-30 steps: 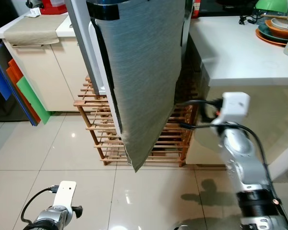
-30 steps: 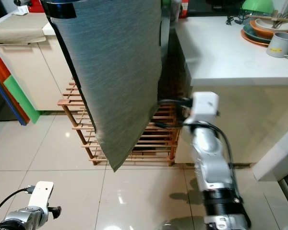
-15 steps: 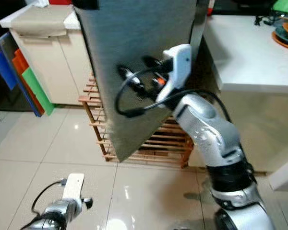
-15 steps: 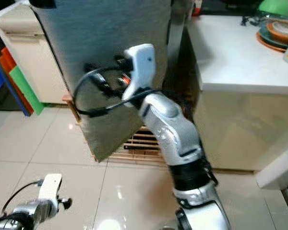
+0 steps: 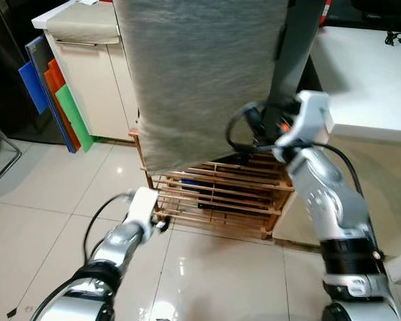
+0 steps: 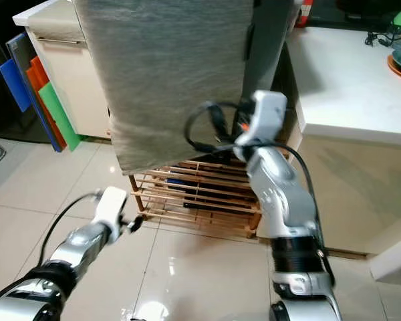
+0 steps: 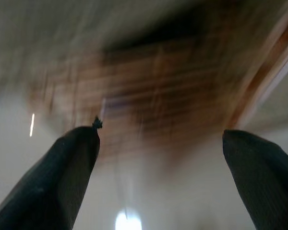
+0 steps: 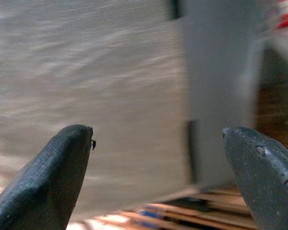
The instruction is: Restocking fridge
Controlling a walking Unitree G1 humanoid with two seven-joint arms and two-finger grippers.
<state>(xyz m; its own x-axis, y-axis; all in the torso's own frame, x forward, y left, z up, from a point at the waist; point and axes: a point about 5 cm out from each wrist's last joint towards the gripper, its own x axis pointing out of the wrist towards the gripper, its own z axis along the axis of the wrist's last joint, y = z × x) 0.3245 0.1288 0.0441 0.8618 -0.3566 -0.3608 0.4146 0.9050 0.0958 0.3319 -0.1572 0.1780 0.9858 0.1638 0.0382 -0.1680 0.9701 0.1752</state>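
The fridge's grey brushed door [image 5: 200, 73] hangs open in front of me, with the dark fridge body [image 5: 297, 47] to its right. My right arm is raised at the door's right edge, its white wrist housing [image 5: 312, 115] beside the dark body. In the right wrist view my right gripper [image 8: 156, 136] is open and empty, facing the grey door [image 8: 86, 72] and the dark panel [image 8: 216, 72]. My left arm [image 5: 142, 207] reaches forward low towards a wooden rack [image 5: 214, 197]. My left gripper [image 7: 161, 132] is open and empty, with the blurred rack [image 7: 149, 91] ahead of it.
A white counter [image 5: 367, 73] stands at the right. At the left is a cream cabinet [image 5: 97, 73] with blue, orange and green boards [image 5: 57, 103] leaning beside it. Glossy tiled floor [image 5: 47, 214] stretches in front of the rack.
The view has shifted. My right arm has swung from in front of the door to its right edge. My left arm has lifted and reached forward towards the rack.
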